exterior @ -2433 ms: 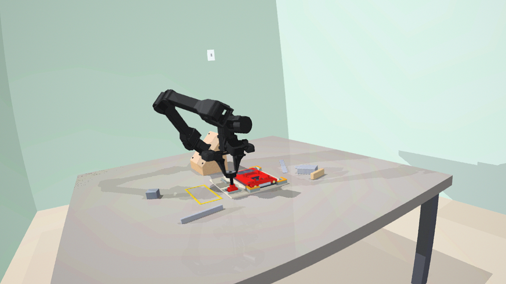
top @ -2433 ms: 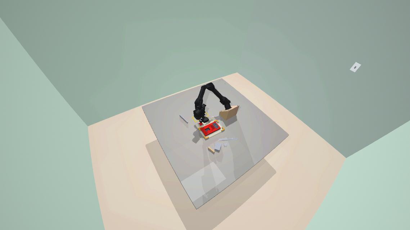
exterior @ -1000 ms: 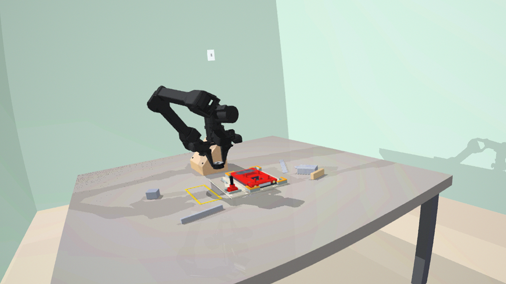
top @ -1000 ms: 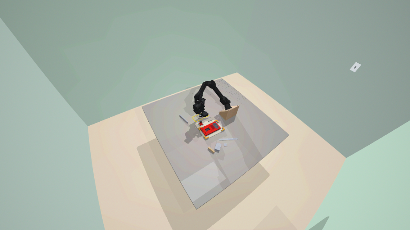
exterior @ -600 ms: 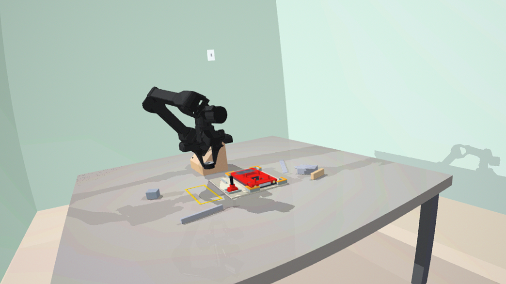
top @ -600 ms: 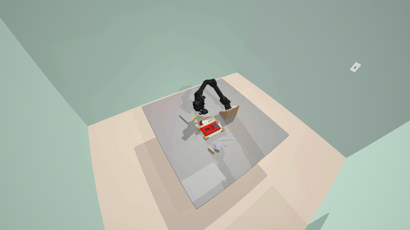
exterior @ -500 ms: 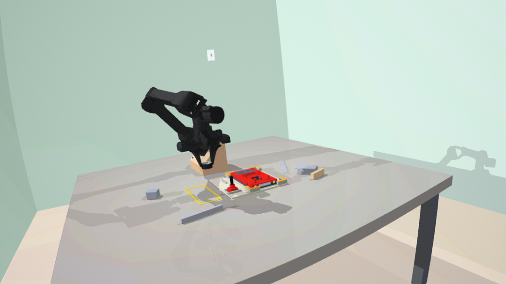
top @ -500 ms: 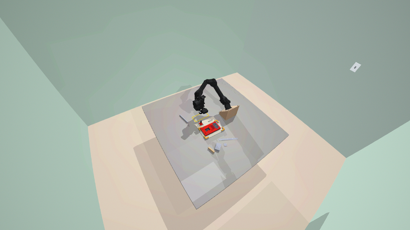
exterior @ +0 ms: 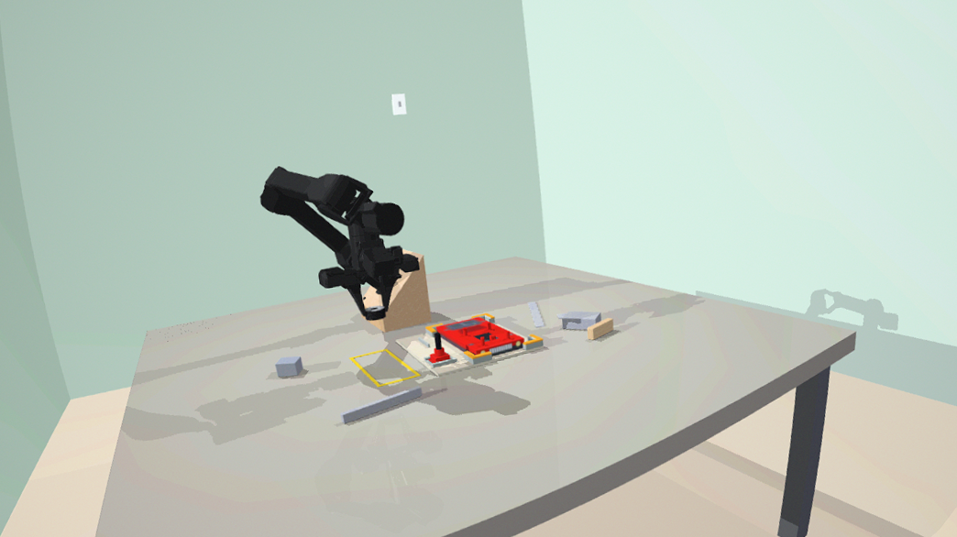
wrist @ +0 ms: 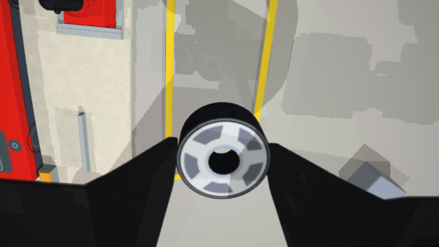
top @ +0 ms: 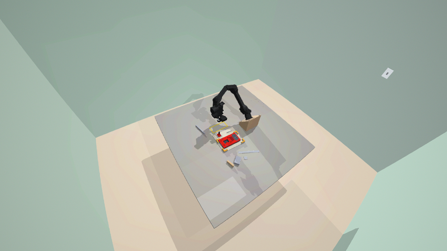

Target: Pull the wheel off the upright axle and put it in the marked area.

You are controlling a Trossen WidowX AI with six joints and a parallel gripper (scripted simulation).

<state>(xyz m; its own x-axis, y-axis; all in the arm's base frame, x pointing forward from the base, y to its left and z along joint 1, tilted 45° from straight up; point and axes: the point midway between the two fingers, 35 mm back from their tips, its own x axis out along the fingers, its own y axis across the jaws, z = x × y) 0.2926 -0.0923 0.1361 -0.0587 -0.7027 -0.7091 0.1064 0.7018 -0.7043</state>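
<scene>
Clamping the wheel [wrist: 223, 158] high above the yellow-marked area [wrist: 169, 68], the hand [wrist: 223, 161] is risking a bounce or roll beyond the border if releasing from this height.

1. Directly below the fingers, which pinch the wheel [wrist: 223, 161], lies bare surface [wrist: 219, 219] inside the yellow outline [wrist: 169, 68].
2. Left of them: the red fixture [wrist: 14, 103] and axle [exterior: 439, 345].
3. Right, a grey block [wrist: 374, 180] sits near.
</scene>
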